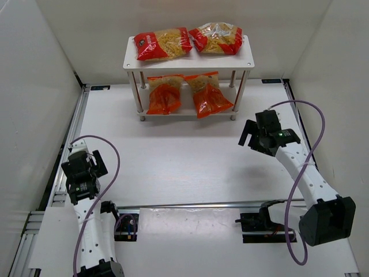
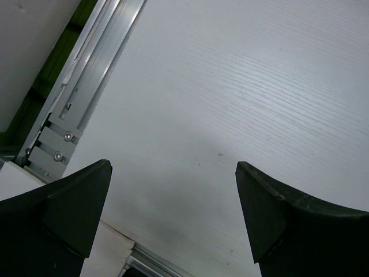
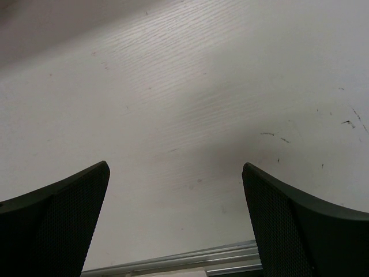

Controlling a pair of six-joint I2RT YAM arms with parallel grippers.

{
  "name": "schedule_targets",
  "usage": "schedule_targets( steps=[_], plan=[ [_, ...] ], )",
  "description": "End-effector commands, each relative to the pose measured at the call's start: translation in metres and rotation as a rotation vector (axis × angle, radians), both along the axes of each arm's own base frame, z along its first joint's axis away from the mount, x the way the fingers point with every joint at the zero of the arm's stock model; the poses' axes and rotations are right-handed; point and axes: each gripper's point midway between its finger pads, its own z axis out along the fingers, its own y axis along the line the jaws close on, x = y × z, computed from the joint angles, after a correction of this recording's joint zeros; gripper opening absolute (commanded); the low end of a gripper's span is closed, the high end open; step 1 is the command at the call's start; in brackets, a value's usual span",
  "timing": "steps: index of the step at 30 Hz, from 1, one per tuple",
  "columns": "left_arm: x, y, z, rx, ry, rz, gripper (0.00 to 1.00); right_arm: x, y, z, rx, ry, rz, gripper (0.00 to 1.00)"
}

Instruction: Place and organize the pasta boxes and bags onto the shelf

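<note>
- Left red bag (image 1: pixel 162 44): white lettering on its red end band, too small to read.
- Right red bag (image 1: pixel 217 38), left orange bag (image 1: pixel 164 96), right orange bag (image 1: pixel 209 96): printing not resolvable.
- Wrist views: no legible text or numbers.

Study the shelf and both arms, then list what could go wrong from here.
1. The right orange bag on the lower tier seems to reach over the front edge of the shelf, so it may slide off.
2. The right tool, open and empty, hangs near the shelf's right front leg. A careless swing could knock the shelf and shift the red bags on top.
</note>
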Motion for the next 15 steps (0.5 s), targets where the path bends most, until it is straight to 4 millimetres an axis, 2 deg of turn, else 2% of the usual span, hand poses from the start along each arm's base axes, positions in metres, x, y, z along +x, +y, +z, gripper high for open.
schedule_targets(
  steps=[1,3,7,15],
  plan=[
    [0.006,-0.012,-0.007,-0.050,-0.017,-0.058,1.00,0.014,0.009,0.014,0.040,-0.039,0.018,1.00],
    [0.005,-0.011,-0.007,-0.045,-0.015,-0.050,1.00,0.018,0.011,0.012,0.037,-0.027,0.018,1.00],
    [0.005,-0.011,-0.007,-0.045,-0.015,-0.050,1.00,0.025,0.014,0.023,0.053,-0.052,0.025,1.00],
    [0.004,-0.011,-0.009,-0.045,-0.015,-0.050,1.00,0.027,0.014,0.030,0.049,-0.080,0.040,1.00]
  ],
)
